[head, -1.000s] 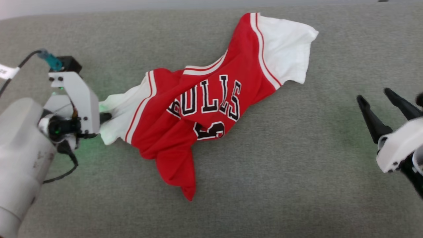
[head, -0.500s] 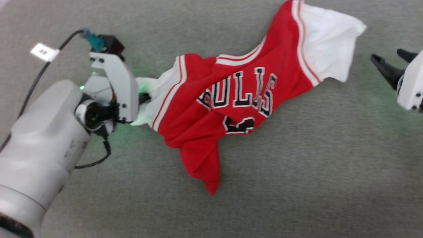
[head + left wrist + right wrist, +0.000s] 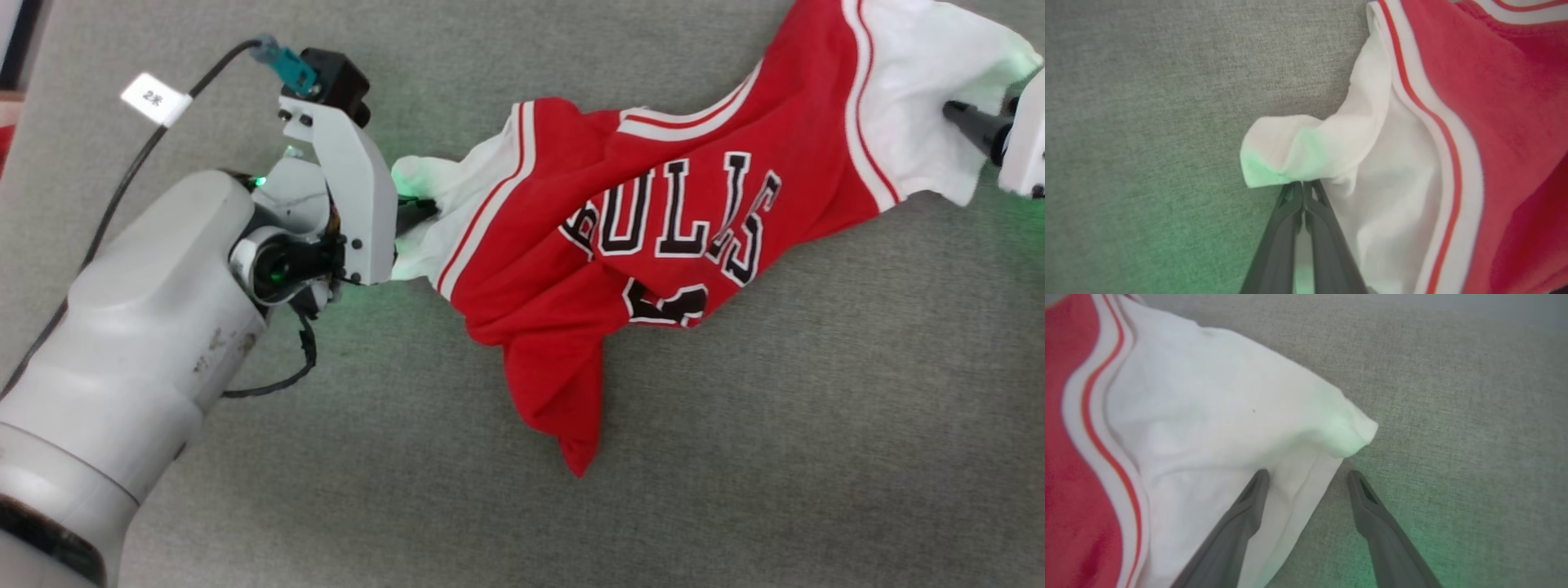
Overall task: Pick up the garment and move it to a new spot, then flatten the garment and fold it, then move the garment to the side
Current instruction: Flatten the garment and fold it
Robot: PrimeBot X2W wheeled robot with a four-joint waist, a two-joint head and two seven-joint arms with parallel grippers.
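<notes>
**Jersey pinched by one sleeve, the other sleeve not yet taken**

The garment (image 3: 653,245) lies rumpled on the grey cloth surface (image 3: 816,425). It is drawn out long, with the dark lettering (image 3: 678,220) on its chest facing up.

Left of the lettering, the left gripper (image 3: 1302,188) has its jaws shut tight on a bunched corner of the white sleeve (image 3: 1310,143). Right of the lettering, the right gripper (image 3: 1308,475) stands with jaws wide apart at the edge of the other white sleeve (image 3: 1220,400). One finger is over the cloth and the other over the bare grey surface just beside it. I cannot tell whether either finger touches.

Below the lettering, the red hem (image 3: 563,400) trails off into a twisted point.

This looks like light, limp knit cloth. I would expect it to sag, fold on itself and drag rather than keep any shape, and not to break. A thin pinch could slip, so a grip on a gathered bit of sleeve or the striped trim seams seems surest. Holding both sleeves, one on each side of the lettering, should let it be pulled out flat.

As for containers, far left of the lettering a sliver of red (image 3: 3,147) sits at the head view's edge, too cut off to say what it is.
</notes>
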